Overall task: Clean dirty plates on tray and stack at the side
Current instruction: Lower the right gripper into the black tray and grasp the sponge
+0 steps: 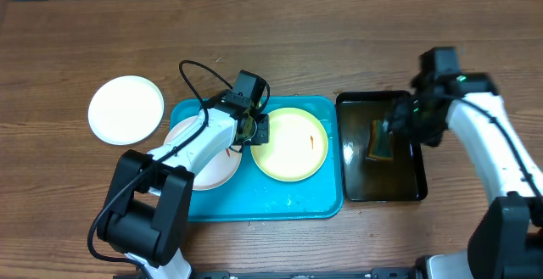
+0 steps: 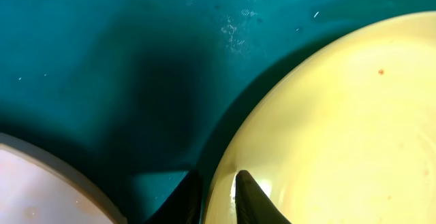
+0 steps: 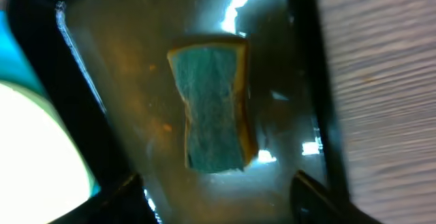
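Note:
The turquoise tray (image 1: 280,198) holds a pale yellow plate (image 1: 293,147) with an orange-red smear, and a white plate (image 1: 208,169) partly hidden under my left arm. Another white plate (image 1: 126,109) lies on the table left of the tray. My left gripper (image 1: 254,131) is slightly open around the yellow plate's left rim. In the left wrist view the gripper (image 2: 218,198) has one finger inside the yellow plate (image 2: 340,129) and the other outside it over the tray (image 2: 102,60). My right gripper (image 1: 392,126) hangs open over a sponge (image 1: 381,141). In the right wrist view the gripper (image 3: 218,198) stands apart from the sponge (image 3: 212,105).
A black tray (image 1: 422,177) of brownish liquid sits right of the turquoise one and holds the sponge; its floor (image 3: 122,81) shows in the right wrist view. The white plate's edge (image 2: 34,190) appears at the lower left of the left wrist view. Bare wooden table lies all around.

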{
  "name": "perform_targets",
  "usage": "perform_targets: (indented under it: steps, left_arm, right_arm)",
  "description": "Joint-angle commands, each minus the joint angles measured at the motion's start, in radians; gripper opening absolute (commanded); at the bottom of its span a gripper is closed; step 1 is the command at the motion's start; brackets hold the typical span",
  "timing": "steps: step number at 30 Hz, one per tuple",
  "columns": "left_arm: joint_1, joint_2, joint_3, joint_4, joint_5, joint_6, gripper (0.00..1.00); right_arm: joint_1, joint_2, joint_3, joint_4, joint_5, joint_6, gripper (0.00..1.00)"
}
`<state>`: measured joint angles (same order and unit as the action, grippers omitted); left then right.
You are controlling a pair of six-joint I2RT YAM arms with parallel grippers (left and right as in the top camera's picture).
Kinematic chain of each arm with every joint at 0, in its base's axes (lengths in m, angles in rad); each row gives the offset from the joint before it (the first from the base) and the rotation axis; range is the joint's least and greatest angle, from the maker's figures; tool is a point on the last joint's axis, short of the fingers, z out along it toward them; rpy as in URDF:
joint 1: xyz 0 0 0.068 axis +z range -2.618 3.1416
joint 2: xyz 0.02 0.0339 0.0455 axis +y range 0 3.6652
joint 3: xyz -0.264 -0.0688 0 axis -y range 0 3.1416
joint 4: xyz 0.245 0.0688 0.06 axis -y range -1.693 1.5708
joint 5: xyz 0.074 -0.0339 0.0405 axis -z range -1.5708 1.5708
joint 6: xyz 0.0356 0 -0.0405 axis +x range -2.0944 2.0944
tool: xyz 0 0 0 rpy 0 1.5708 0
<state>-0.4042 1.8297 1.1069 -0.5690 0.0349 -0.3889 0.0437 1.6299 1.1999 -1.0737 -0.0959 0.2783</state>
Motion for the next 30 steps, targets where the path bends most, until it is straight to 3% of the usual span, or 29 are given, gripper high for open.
perform_targets:
  steps: [1, 9, 10, 11, 12, 16, 19, 20, 24, 30]
  left_arm:
    - [-0.002, 0.014, -0.001, -0.002, 0.022, 0.018, 0.20]
    - [-0.002, 0.014, -0.001, 0.000, 0.022, 0.019, 0.19]
    - [-0.002, 0.014, -0.001, 0.000, 0.022, 0.019, 0.19]
    - [-0.002, 0.014, -0.001, 0.000, 0.022, 0.019, 0.19]
    - [-0.002, 0.014, -0.001, 0.000, 0.022, 0.019, 0.17]
    - [-0.002, 0.014, -0.001, -0.001, 0.022, 0.019, 0.17]
    - [-0.002, 0.014, -0.001, 0.001, 0.022, 0.019, 0.17]
    - [-0.002, 0.014, -0.001, 0.002, 0.022, 0.019, 0.17]
    - [-0.002, 0.014, -0.001, 0.001, 0.022, 0.020, 0.18]
    - [-0.002, 0.014, -0.001, 0.001, 0.022, 0.020, 0.18]
  right_arm:
    - [0.047, -0.006, -0.092, 0.075, 0.054, 0.041, 0.66]
    - [0.107, 0.001, -0.300, 0.369, 0.061, 0.033, 0.62]
    - [0.107, 0.001, -0.314, 0.383, 0.063, 0.033, 0.54]
    - [0.107, 0.001, -0.320, 0.387, 0.063, 0.033, 0.38]
    - [0.107, 0.001, -0.322, 0.378, 0.062, 0.033, 0.04]
    - [0.107, -0.001, -0.306, 0.289, 0.045, 0.034, 0.04]
    - [0.107, -0.003, -0.214, 0.169, 0.035, 0.032, 0.43]
    - [0.107, -0.003, -0.162, 0.144, 0.036, 0.032, 0.49]
    - [0.107, -0.002, -0.140, 0.171, 0.057, 0.033, 0.58]
    - [0.107, 0.000, -0.188, 0.201, 0.080, 0.033, 0.58]
